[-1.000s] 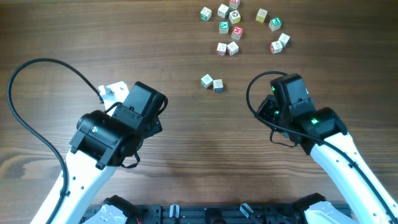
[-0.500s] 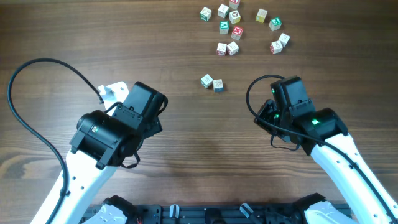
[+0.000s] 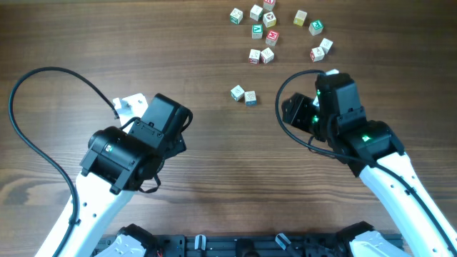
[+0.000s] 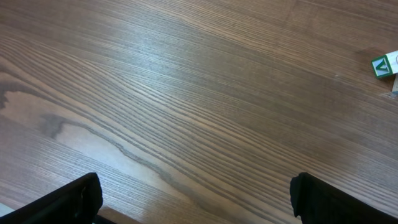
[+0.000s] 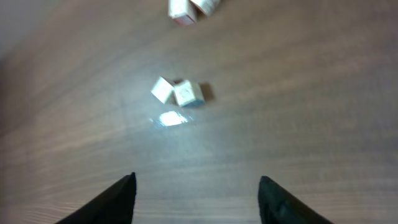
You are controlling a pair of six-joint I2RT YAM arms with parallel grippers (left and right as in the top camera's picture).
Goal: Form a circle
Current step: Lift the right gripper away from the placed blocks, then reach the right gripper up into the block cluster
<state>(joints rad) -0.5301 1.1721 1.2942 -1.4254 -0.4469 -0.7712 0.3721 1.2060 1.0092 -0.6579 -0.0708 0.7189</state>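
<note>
Small letter cubes lie loose on the wooden table; no circle shows among them. A pair of cubes (image 3: 243, 95) sits mid-table, and it shows blurred in the right wrist view as the pair of cubes (image 5: 177, 92). Several more cubes (image 3: 270, 28) lie scattered at the far edge. My right gripper (image 3: 291, 113) points left toward the pair; in its wrist view the right gripper (image 5: 198, 180) is open with nothing between the fingers, a short way from the pair. My left gripper (image 4: 196, 190) is wide open over bare wood. One green-lettered cube (image 4: 385, 65) lies at that view's right edge.
Two cubes (image 3: 321, 49) lie just beyond my right wrist. A black cable (image 3: 43, 78) loops at the left of the table, and a white fitting (image 3: 128, 106) sticks out beside my left arm (image 3: 125, 153).
My right gripper has opened from shut. The right arm has moved forward and swung left toward the pair of cubes. The left arm has not moved.
</note>
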